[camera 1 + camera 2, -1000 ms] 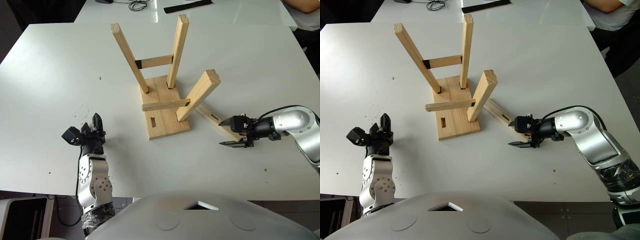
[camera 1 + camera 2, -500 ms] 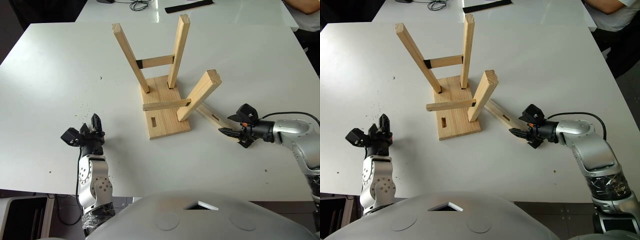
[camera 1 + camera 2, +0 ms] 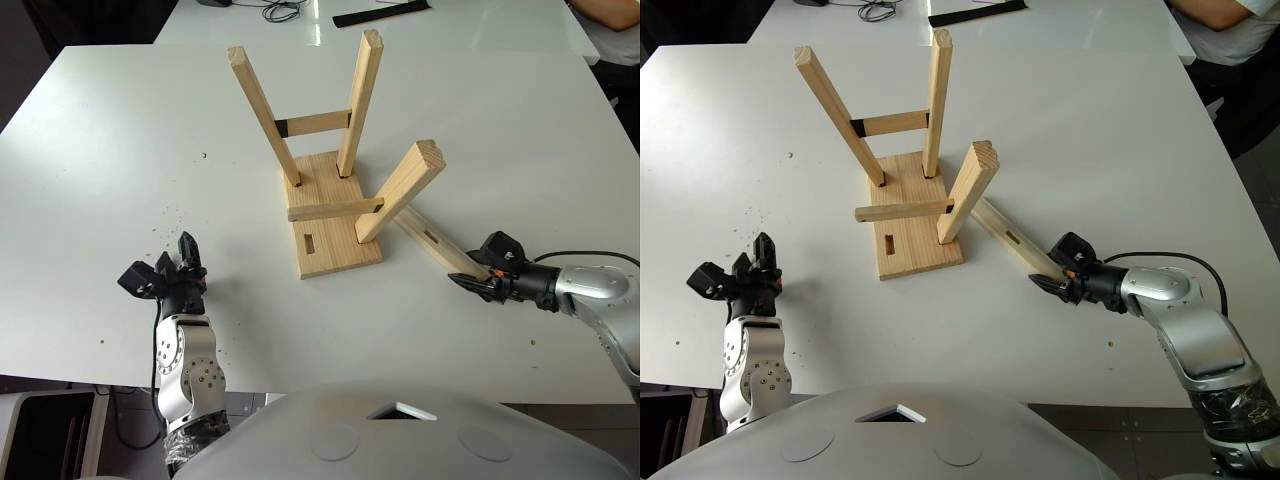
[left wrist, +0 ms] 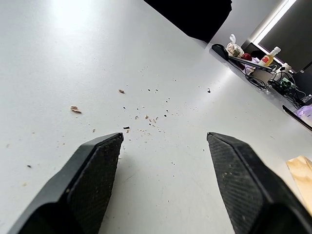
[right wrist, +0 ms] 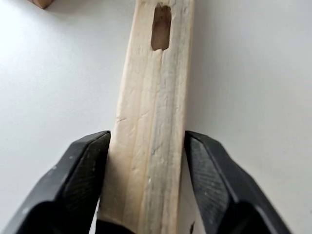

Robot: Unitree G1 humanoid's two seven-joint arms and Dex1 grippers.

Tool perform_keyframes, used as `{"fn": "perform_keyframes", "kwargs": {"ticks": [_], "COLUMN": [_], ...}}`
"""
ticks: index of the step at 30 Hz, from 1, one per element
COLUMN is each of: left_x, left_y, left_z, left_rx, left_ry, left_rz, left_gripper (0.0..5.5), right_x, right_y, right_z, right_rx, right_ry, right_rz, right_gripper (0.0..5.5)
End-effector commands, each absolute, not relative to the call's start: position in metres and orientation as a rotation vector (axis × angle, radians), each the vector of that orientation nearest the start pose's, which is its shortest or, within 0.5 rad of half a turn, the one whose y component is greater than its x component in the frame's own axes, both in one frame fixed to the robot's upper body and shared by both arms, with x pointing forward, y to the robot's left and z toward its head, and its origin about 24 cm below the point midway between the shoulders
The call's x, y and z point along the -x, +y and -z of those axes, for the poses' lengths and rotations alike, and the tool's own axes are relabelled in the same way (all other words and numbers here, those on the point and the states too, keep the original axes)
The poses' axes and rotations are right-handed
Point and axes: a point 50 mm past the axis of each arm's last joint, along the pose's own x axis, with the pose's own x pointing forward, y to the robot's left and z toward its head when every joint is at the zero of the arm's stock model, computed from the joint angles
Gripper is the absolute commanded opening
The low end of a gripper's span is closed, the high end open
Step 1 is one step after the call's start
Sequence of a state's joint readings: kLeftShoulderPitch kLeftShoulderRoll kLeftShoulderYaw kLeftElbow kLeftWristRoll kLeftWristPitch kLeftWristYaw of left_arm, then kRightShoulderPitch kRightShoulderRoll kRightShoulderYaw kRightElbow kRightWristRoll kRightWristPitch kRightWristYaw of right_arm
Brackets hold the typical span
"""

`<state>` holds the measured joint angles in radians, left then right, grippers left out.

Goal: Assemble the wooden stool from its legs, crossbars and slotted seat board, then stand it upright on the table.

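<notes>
The seat board (image 3: 338, 215) is laid flat on the bench (image 3: 120, 130) with its slotted face up, so that legs can be dropped in from above. At its far end two legs (image 3: 359, 100) are stood in their slots and tied together by a crossbar (image 3: 317, 123). At its near right corner a third leg (image 3: 400, 190) is set tilted outward, with a second crossbar (image 3: 335, 209) run from it across the board. An open slot (image 3: 311, 242) is left at the board's near left corner, judged to be meant for the last leg. That loose leg (image 3: 438, 243) is laid flat on the bench just right of the board, its mortise (image 5: 161, 20) turned up. Its outer end is pinched between the pads of the right gripper (image 3: 480, 280), a hold at the tip probably chosen to leave the mortise free. The left gripper (image 4: 165, 137) is parked well to the board's near left, spread over bare bench strewn with wood crumbs (image 4: 146, 118).
</notes>
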<state>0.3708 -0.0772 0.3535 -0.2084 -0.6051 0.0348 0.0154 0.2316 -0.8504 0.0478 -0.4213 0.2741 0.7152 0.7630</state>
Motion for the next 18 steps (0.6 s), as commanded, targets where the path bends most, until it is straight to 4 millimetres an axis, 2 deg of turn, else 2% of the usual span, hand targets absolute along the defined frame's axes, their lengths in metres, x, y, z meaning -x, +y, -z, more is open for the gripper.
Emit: {"fn": "perform_keyframes", "kwargs": {"ticks": [1,7,9,10,14,17,18], "left_x": [-0.159,-0.176,-0.18,-0.182,-0.199,-0.226,-0.236], "left_y": [0.243,0.259,0.265,0.269,0.294,0.307,0.307], "left_z": [-0.021,-0.05,-0.059,-0.065,-0.107,-0.151,-0.168], "left_rx": [0.607,0.571,0.557,0.553,0.569,0.566,0.576], "left_ry": [0.006,-0.085,-0.108,-0.125,-0.265,-0.369,-0.405], "left_rz": [-0.526,-0.517,-0.521,-0.525,-0.525,-0.455,-0.408], "left_gripper": [3.21,3.21,3.21,3.21,3.21,3.21,3.21], "right_x": [-0.166,-0.18,-0.193,-0.206,-0.276,-0.308,-0.316], "right_y": [-0.241,-0.234,-0.233,-0.234,-0.242,-0.244,-0.242], "right_z": [-0.03,-0.043,-0.054,-0.063,-0.127,-0.181,-0.206], "right_rx": [0.254,0.186,0.155,0.125,-0.003,-0.122,-0.189], "right_ry": [0.888,0.768,0.705,0.653,0.303,0.008,-0.115], "right_rz": [-0.695,-0.654,-0.615,-0.579,-0.431,-0.364,-0.363], "right_gripper": [2.2,2.07,2.06,2.06,2.06,2.06,2.06]}}
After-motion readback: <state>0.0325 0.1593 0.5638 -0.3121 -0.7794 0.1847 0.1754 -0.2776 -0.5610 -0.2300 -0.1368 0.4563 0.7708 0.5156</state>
